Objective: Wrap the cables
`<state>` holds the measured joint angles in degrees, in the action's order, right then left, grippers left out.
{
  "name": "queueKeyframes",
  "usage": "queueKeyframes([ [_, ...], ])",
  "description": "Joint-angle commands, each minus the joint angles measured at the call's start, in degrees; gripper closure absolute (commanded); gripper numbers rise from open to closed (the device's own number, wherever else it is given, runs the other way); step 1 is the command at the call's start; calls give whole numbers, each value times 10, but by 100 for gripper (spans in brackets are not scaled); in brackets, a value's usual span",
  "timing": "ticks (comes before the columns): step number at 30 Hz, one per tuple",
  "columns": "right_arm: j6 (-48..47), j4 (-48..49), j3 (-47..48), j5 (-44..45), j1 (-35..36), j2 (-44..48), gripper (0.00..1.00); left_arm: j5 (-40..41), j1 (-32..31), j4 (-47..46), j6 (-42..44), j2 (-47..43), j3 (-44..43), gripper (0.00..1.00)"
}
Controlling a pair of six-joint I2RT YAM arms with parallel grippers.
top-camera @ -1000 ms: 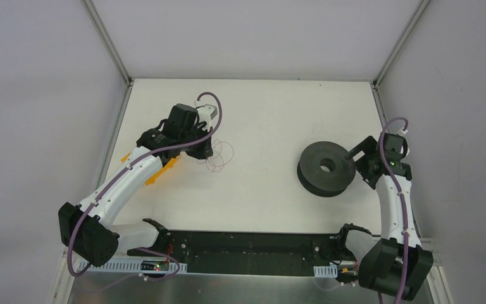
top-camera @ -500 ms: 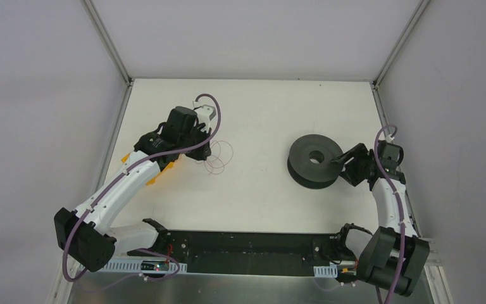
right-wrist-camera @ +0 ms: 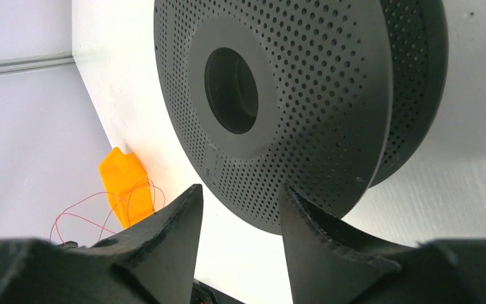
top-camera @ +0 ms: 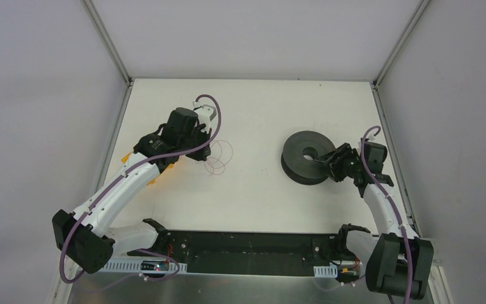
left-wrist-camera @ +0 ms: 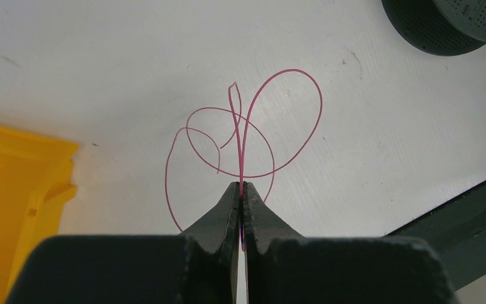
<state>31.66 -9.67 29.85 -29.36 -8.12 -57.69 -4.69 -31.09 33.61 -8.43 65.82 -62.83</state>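
The thin reddish-brown wire (left-wrist-camera: 262, 114) hangs in several loose loops above the white table, also seen from above (top-camera: 220, 156). My left gripper (left-wrist-camera: 241, 185) is shut on one strand of it, well above the table (top-camera: 204, 151). The dark grey two-flanged spool (top-camera: 304, 157) lies flat right of centre. In the right wrist view its perforated flange (right-wrist-camera: 304, 95) fills the frame. My right gripper (right-wrist-camera: 240, 190) is open, its fingertips at the flange's lower rim, on the spool's right side (top-camera: 329, 166). I cannot tell whether they touch it.
An orange-yellow bin (top-camera: 158, 172) sits under the left forearm, also at the left of the left wrist view (left-wrist-camera: 12, 202) and far off in the right wrist view (right-wrist-camera: 125, 187). The black base rail (top-camera: 247, 253) runs along the near edge. Grey walls enclose the table.
The right gripper has moved left and farther from the base, and the spool has shifted left with it. The left gripper has stayed shut on the wire, barely moving.
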Motion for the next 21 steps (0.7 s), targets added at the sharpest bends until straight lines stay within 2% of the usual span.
queueKeyframes([
  [1,17,8,33,26,30,9,47,13,-10,-8,6,-20,8,100],
  [7,-8,15,72,32,135,63,36,-57,-11,-33,-20,-31,14,100],
  [15,-11,199,8,117,319,174,33,-162,-11,-65,-127,-28,18,100],
  [21,-7,252,10,190,444,123,27,-199,-11,-89,-169,-36,22,100],
])
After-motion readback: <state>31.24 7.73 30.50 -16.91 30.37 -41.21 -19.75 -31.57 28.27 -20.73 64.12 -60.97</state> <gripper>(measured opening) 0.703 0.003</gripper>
